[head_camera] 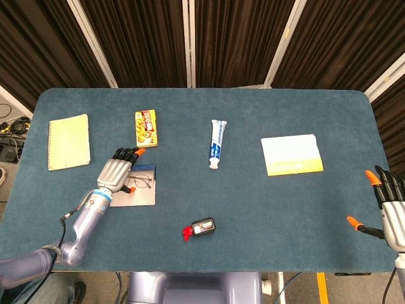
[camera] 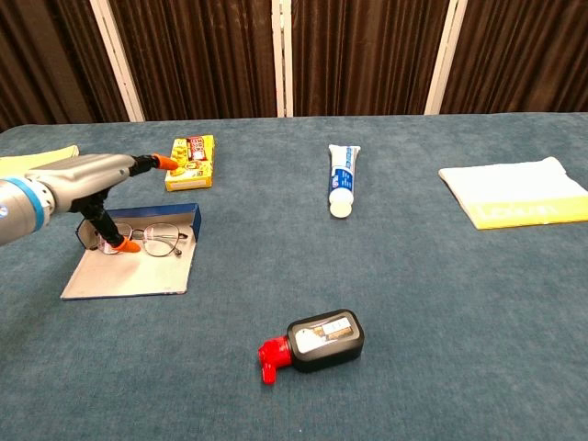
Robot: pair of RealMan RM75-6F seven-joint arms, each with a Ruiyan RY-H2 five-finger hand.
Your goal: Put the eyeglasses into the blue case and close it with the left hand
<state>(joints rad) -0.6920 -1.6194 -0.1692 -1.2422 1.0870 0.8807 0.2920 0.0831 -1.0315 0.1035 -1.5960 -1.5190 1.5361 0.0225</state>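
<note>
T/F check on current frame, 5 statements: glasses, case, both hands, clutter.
1. The eyeglasses lie in the open blue case. True.
2. The left hand grips the eyeglasses. False: its fingers are spread above them, holding nothing.
3. The case lid is closed. False: it lies open, flat on the table.
4. The right hand is open at the table's right edge, far from the case. True.
5. The toothpaste tube lies inside the case. False: it lies mid-table, apart from the case.
</note>
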